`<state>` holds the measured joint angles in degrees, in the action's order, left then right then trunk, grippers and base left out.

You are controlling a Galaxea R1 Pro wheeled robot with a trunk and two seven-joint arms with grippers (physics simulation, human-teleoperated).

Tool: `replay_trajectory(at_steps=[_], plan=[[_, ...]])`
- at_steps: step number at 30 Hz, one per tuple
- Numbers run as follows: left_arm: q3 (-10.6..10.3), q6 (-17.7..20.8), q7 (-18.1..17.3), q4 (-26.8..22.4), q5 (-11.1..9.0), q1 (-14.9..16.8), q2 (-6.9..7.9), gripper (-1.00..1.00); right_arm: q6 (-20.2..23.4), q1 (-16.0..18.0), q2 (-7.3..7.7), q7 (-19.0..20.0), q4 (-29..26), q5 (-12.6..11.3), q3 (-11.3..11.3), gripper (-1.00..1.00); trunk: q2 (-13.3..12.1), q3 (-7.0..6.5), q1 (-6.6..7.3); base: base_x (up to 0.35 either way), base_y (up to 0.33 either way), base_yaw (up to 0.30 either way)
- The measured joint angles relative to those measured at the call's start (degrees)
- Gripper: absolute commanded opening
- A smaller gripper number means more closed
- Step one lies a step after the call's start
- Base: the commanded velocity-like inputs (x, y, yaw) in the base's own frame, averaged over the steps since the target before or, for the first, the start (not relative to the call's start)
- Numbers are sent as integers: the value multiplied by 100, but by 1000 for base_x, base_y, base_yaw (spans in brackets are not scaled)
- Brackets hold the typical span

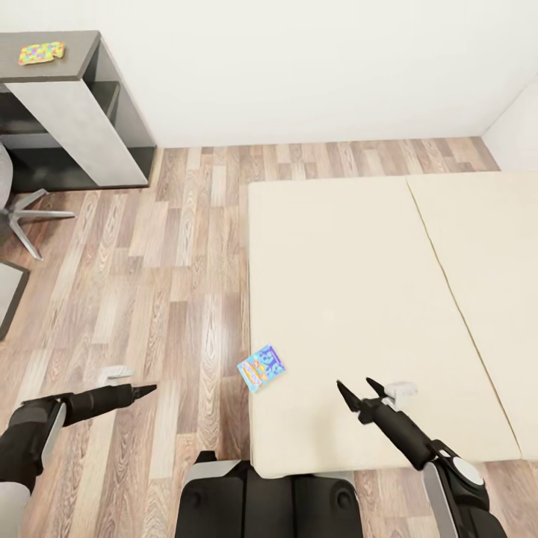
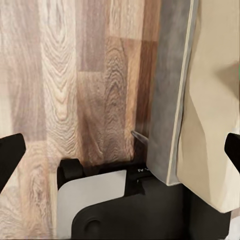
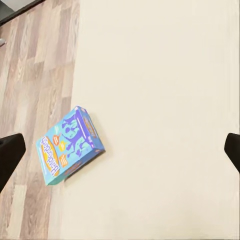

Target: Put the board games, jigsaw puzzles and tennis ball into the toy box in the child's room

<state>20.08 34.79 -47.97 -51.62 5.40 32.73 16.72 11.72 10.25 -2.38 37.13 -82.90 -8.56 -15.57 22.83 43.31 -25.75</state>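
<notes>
Right gripper: the right gripper hangs over the near part of the bed, its two dark fingers spread wide with nothing between them; its fingertips sit far apart at the sides of the wrist picture.
Left gripper: the left gripper is stretched out low above the wood floor, beside the bed; its tips stand wide apart and hold nothing.
Board game: a small blue board game lies flat on the bed's near left edge, one corner poking out over the floor. The box is light blue with darker blue cartoon figures, an orange-yellow title band along one short end, and dark blue sides with small orange markings. It lies skewed to the mattress edge.
Bed: the bed has a plain cream mattress in two sections, a seam running between them.
Table: in the far left corner, the table has a dark top and a pale front panel.
Jigsaw puzzle: a multicolour jigsaw puzzle lies flat on that dark top, near its far edge.
</notes>
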Motion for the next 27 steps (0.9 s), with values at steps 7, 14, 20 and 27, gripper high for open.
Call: replay_trajectory(at_steps=[7,14,20,27], plan=[[-347,7,1019,0,0,2,-207,100,48,0,-22,-900,31,688,340,100,0,-65,0,0,0,0],[-421,14,2094,0,-4,8,-423,100,100,5,-37,-1844,72,922,546,100,0,-130,0,0,0,0],[-425,9,2263,3,-1,9,-452,100,109,11,-47,-2452,247,946,686,100,0,-186,0,0,0,0],[-469,0,2407,9,-1,9,-463,100,113,17,-62,-3084,360,945,712,100,0,-250,0,0,0,0]])
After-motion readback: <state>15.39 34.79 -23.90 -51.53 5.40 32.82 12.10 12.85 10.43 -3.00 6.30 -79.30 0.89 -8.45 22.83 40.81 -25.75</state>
